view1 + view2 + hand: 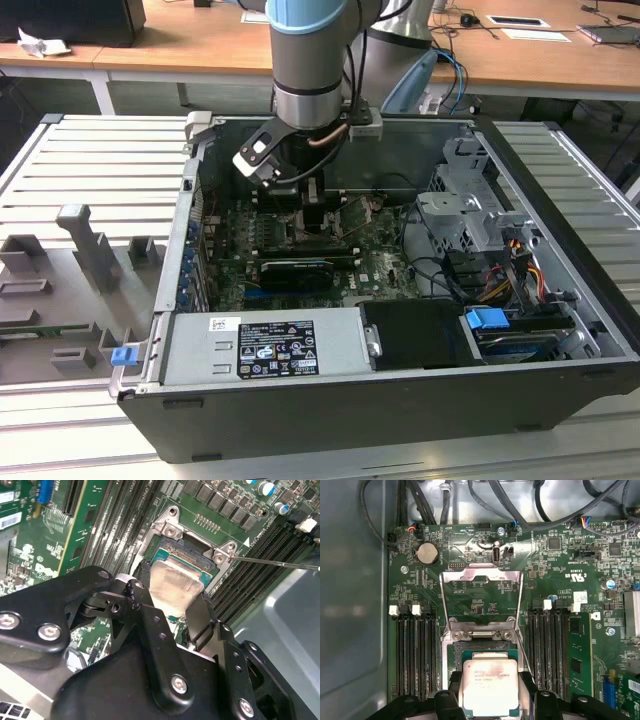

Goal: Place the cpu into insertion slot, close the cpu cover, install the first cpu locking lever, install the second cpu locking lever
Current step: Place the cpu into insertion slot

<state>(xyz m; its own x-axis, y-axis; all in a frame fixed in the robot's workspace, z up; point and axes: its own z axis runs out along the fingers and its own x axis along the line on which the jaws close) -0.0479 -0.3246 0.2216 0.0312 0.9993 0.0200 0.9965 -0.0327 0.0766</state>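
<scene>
Silver-beige, the cpu [490,690] is pinched by two opposite edges between the fingers of the gripper [490,680]. It lies flat and square over the insertion slot [456,655], between the two banks of memory slots [415,650] on the green circuit board [555,565]. Whether it is fully seated I cannot tell. The cpu cover [482,576] stands swung open, hinged on the slot's side away from the gripper.
</scene>
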